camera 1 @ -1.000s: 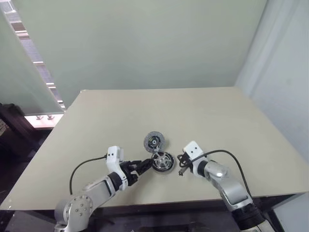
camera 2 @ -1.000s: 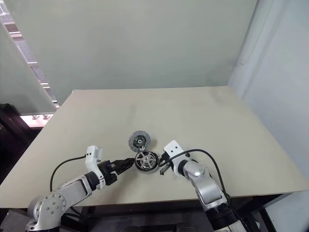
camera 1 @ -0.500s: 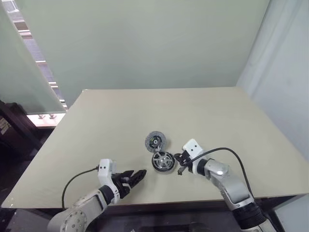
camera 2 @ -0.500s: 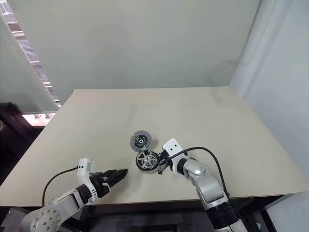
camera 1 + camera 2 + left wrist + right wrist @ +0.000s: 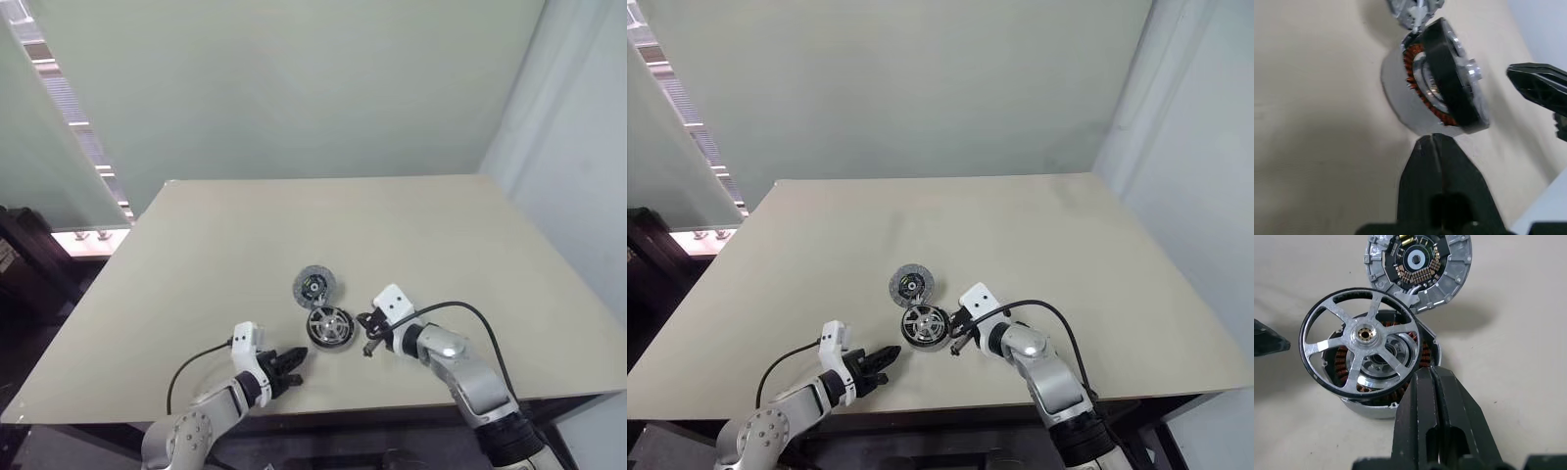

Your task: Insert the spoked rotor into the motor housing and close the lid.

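Both grippers, left [image 5: 292,363] and right [image 5: 368,330], are closed and empty, flanking the housing [image 5: 1386,382] near the table's [image 5: 441,235] front edge. Rotor [image 5: 1360,341] sits tilted on the housing, lid [image 5: 1418,267] just behind; wide bare tabletop beyond.

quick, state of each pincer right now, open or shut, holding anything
Left pincer: shut, holding nothing, just short of the motor housing.
Right pincer: shut, holding nothing, beside the spoked rotor.
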Motion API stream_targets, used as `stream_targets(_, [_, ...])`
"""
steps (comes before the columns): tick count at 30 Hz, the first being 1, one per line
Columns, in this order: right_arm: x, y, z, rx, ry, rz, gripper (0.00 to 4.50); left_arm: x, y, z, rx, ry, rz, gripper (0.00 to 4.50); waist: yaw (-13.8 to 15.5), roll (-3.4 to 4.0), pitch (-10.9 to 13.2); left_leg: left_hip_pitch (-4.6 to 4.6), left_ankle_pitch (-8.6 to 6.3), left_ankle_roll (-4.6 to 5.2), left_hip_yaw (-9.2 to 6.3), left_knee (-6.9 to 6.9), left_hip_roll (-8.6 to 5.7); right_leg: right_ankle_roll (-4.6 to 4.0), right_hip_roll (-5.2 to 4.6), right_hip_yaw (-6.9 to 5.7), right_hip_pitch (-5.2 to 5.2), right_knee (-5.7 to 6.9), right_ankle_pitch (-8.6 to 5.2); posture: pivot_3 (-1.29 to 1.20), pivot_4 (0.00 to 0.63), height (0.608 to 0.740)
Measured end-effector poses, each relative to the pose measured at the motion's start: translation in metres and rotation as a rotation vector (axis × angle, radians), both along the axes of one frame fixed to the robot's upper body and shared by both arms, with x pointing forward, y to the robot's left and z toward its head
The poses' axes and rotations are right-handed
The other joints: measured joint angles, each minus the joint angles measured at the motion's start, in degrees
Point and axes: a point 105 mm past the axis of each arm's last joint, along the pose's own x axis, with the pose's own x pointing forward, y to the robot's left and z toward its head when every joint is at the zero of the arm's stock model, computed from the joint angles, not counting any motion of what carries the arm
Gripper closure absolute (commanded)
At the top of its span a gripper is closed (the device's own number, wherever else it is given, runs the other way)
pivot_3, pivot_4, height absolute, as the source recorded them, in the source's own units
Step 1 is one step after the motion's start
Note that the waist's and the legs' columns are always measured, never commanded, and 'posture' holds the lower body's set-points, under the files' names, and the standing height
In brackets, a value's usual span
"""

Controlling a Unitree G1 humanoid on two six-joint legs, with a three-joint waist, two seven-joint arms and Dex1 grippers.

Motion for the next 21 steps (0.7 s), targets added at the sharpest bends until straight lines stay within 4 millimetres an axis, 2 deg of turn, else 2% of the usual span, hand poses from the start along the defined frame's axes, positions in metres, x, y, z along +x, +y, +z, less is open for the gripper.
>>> stream_targets(5, [-0.001, -0.001, -0.002, -0.003, 0.003, -0.008, 4.50, 0.015, -0.016, 0.010, -0.031, -0.049, -0.015, 4.46, 0.2, -0.02, 0.0, -0.01, 0.01, 0.01, 0.02, 0.05, -0.02, -0.01, 0.00, 0.01, 0.02, 0.00, 0.04, 0.00, 0.000, 0.740])
stream_targets(11, [-0.002, -0.004, -0.006, -0.011, 0.015, -0.020, 4.50, 0.016, -0.026, 0.015, -0.065, -0.050, -0.054, 4.46, 0.1, -0.02, 0.0, -0.03, 0.01, 0.01, 0.02, 0.00, 0.03, -0.01, 0.05, 0.02, -0.07, 0.04, 0.04, 0.00, 0.000, 0.740])
stream_targets(16, [-0.002, -0.005, -0.005, -0.013, 0.013, -0.028, 4.50, 0.012, -0.015, 0.010, -0.014, -0.022, -0.065, 4.46, 0.1, -0.02, 0.0, -0.02, 0.01, 0.00, 0.03, 0.05, 0.04, -0.01, 0.06, 0.03, -0.06, 0.08, 0.04, 0.00, 0.000, 0.740])
stream_targets(21, [-0.002, -0.007, -0.005, -0.018, 0.007, -0.035, 4.50, -0.001, -0.003, 0.004, 0.018, 0.014, -0.088, 4.46, 0.1, -0.02, 0.0, -0.03, 0.01, 0.01, 0.05, 0.04, 0.03, -0.02, 0.06, 0.05, -0.08, 0.08, 0.04, 0.00, 0.000, 0.740])
